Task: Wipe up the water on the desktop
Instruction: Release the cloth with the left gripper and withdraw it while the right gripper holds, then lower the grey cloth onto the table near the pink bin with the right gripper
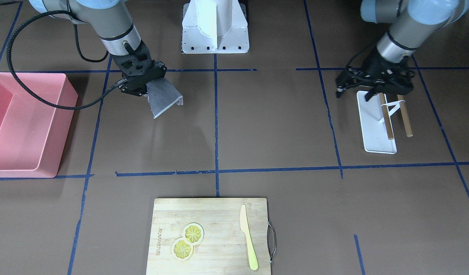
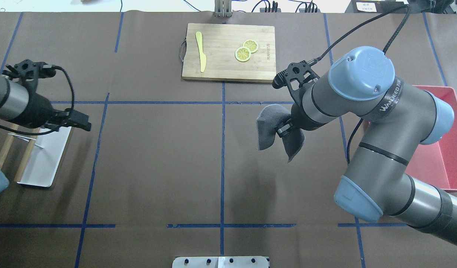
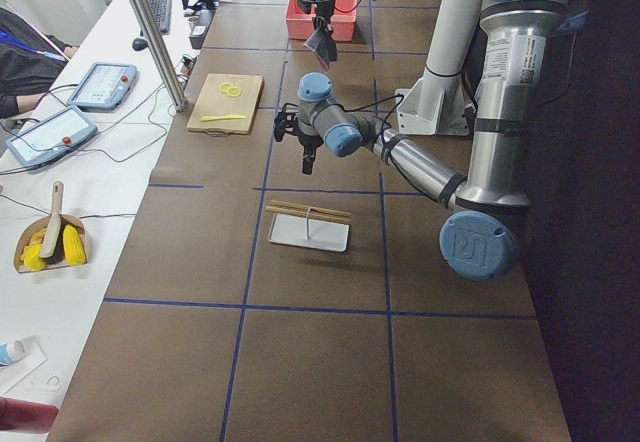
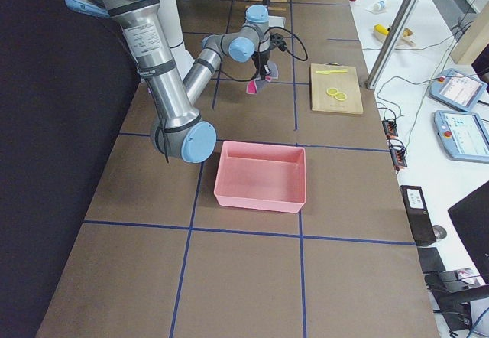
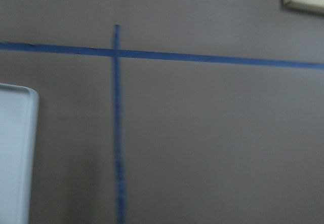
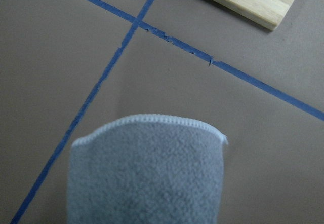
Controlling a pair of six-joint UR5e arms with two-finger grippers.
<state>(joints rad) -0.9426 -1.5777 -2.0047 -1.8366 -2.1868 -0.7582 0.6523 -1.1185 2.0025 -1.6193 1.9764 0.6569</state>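
The desktop (image 1: 272, 126) is a matte brown surface with a grid of blue tape lines; I can make out no water on it. My right gripper (image 1: 141, 86) is shut on a grey cloth (image 1: 163, 98) and holds it hanging well above the desktop, near the pink bin. The cloth also shows in the overhead view (image 2: 267, 128) and fills the bottom of the right wrist view (image 6: 147, 178). My left gripper (image 1: 352, 95) is open and empty, hovering over the near end of a white tray; it also shows in the overhead view (image 2: 79, 123).
A pink bin (image 1: 24, 126) stands on the right arm's side. A wooden cutting board (image 1: 211, 233) with two lemon slices and a yellow knife (image 1: 249, 238) lies at the far edge. A white tray (image 1: 373, 130) with two wooden rods lies under the left arm.
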